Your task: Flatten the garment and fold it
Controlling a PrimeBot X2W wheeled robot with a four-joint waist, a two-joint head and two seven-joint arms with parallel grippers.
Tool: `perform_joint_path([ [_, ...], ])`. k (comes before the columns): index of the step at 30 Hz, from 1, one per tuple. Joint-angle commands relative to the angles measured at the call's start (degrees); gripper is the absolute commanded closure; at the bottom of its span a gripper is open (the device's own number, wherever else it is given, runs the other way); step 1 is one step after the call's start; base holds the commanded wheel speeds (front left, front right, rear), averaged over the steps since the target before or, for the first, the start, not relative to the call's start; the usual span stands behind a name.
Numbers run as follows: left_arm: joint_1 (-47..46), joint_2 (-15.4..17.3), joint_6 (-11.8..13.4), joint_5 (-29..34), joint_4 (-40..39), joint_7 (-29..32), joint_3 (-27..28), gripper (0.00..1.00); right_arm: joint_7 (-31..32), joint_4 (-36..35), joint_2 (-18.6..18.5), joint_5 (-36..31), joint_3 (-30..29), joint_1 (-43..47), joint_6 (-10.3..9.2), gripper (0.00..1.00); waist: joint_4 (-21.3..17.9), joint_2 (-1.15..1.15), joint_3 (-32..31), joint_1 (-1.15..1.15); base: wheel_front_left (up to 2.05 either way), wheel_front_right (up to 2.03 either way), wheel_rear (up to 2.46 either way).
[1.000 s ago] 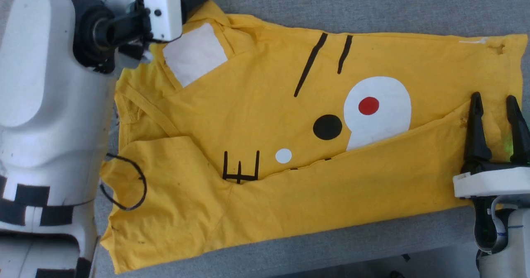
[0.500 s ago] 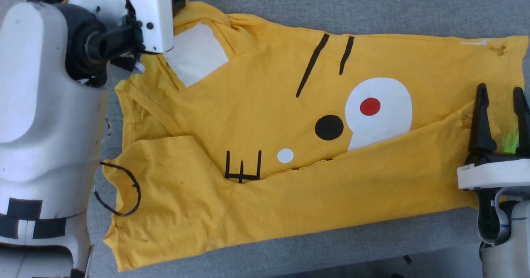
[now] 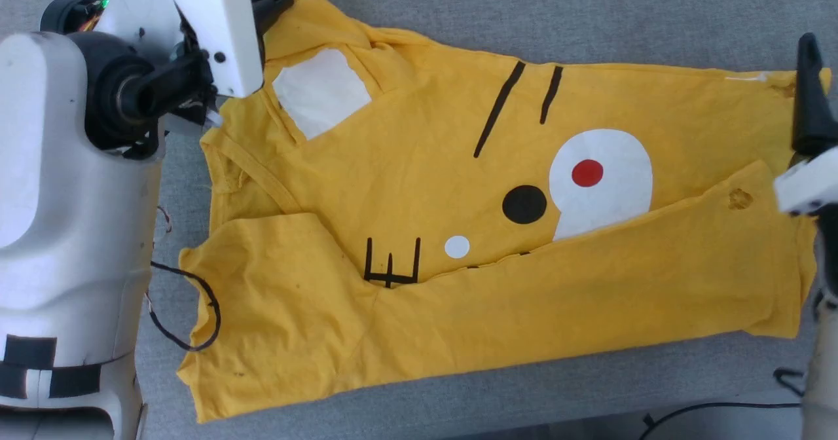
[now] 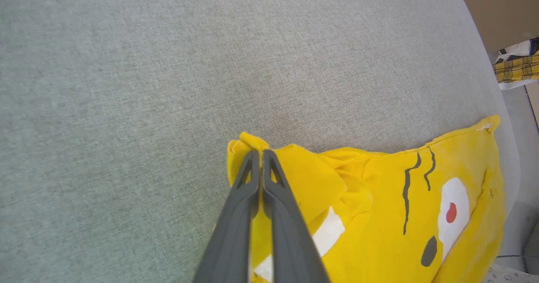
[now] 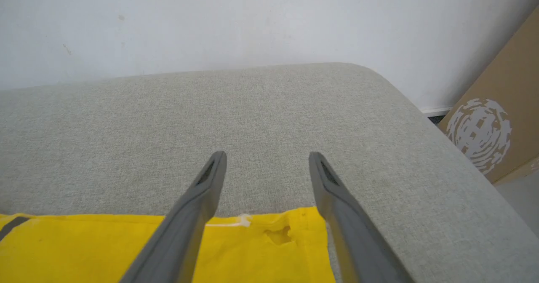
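At the far left corner of the shirt [image 3: 419,184], your left gripper [image 4: 260,152] is clenched on a bunched tip of yellow fabric. In the left wrist view its two fingers press together with a sliver of cloth between them. The shirt lies spread across a grey cushion [image 3: 524,8], neck end toward your left and hem toward your right. A white patch [image 3: 321,90] sits near the neck, just beside the pinched corner. Across the middle you can see two black strokes [image 3: 499,108], a white oval [image 3: 609,171] with a red dot [image 3: 587,173] in it, and a black dot [image 3: 524,204] just beside the oval. The near edge is turned up into a long flap [image 3: 524,315] that covers the oval's lower part and runs the shirt's whole length. The fabric around the neck is wrinkled, not flat.

Your right gripper [image 5: 267,158] is released, its fingers spread wide with nothing between them. In the right wrist view it hangs over the shirt's far right corner, tips past the hem over bare cushion. It does not touch the cloth. A small hole [image 5: 278,234] shows in the fabric between the two fingers. Beyond the cushion stand a white wall [image 5: 252,22] and a cardboard box [image 5: 497,127]. A thin black cable [image 3: 196,322] loops beside the shirt's near left corner.
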Motion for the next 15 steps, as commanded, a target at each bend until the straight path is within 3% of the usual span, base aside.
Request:
perform_joint_path([
  [1,0.81,0.12,-0.30,-0.22,-0.29,-0.38,0.19,1.00,2.24,-0.33,-0.38,0.62,-0.76,-1.42,-0.12,0.00,0.13,0.00,0.11,0.00,0.00,0.00,0.00],
  [8,0.89,-0.12,-0.36,-0.74,-0.94,-0.67,0.09,1.00,22.73,-0.77,-2.72,2.19,-3.44,-4.46,-0.12,0.00,0.91,0.00,0.92,0.00,0.00,0.00,0.00],
  [15,0.87,-0.34,-0.48,-1.16,-1.22,-0.83,-0.19,1.00,32.34,-1.93,-3.27,2.93,-5.33,-4.51,-0.12,0.00,1.37,0.00,1.45,0.00,0.00,0.00,0.00],
])
